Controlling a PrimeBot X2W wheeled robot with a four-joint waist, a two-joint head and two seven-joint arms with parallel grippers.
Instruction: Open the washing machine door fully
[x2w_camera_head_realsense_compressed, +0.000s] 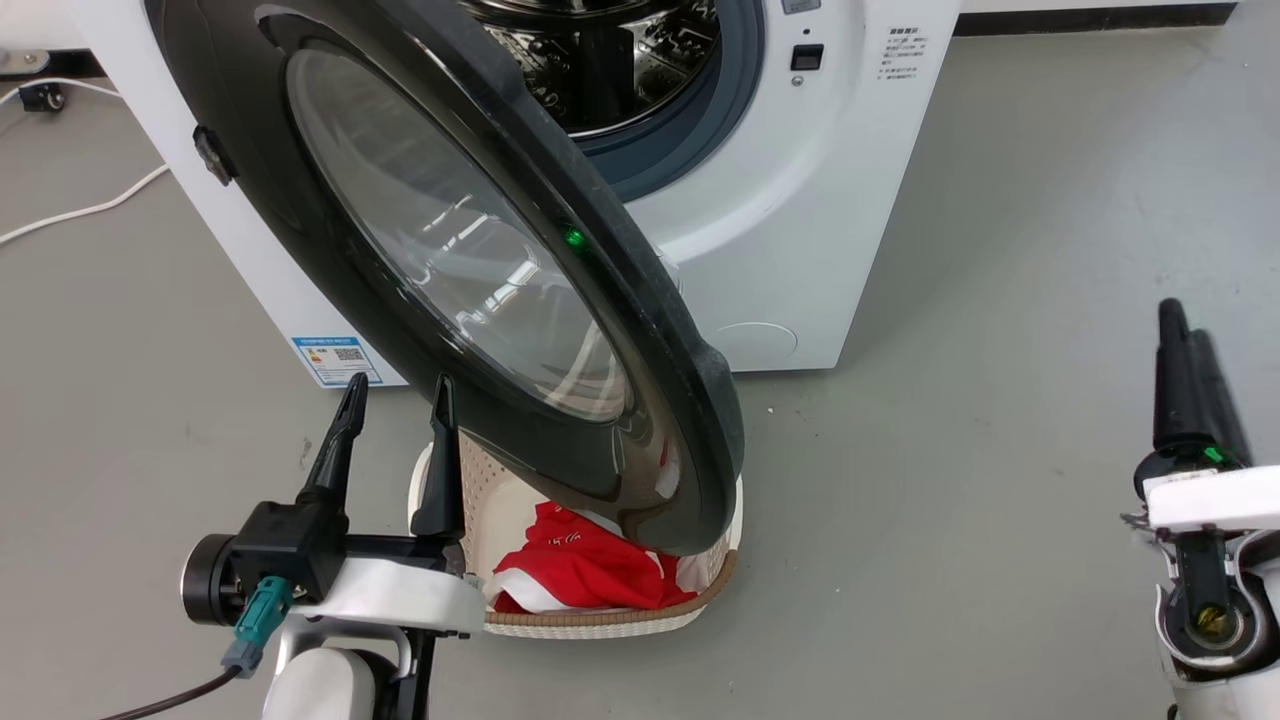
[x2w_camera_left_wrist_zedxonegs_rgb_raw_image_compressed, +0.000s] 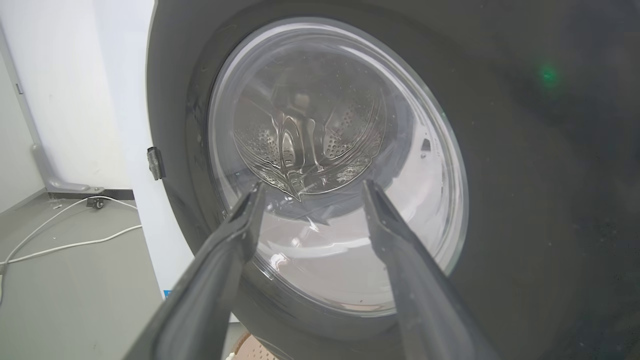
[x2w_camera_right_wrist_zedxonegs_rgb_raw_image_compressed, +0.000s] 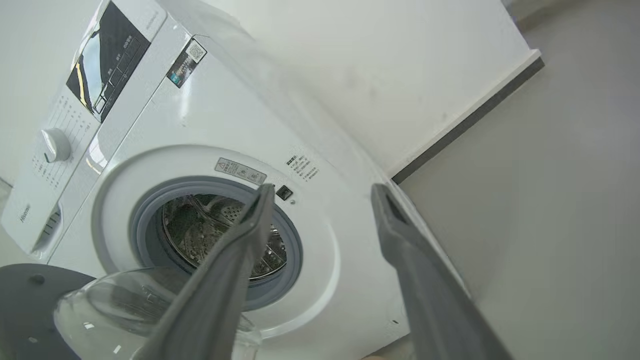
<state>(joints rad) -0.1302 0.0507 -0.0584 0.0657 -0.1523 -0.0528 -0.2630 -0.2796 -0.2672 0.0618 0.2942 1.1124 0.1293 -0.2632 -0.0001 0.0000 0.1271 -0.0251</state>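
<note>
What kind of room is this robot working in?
Likely a laundry corner, perhaps a test room: a white washing machine with its door swung open, a basket holding a red garment, and a grey floor with a loose cable.

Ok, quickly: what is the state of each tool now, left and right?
Left tool: open, holding nothing.
Right tool: open, holding nothing.

Grey floor (x2w_camera_head_realsense_compressed: 1000, 300), washing machine (x2w_camera_head_realsense_compressed: 820, 200) standing on it, laundry basket (x2w_camera_head_realsense_compressed: 600, 625), white cable (x2w_camera_head_realsense_compressed: 100, 206)
</note>
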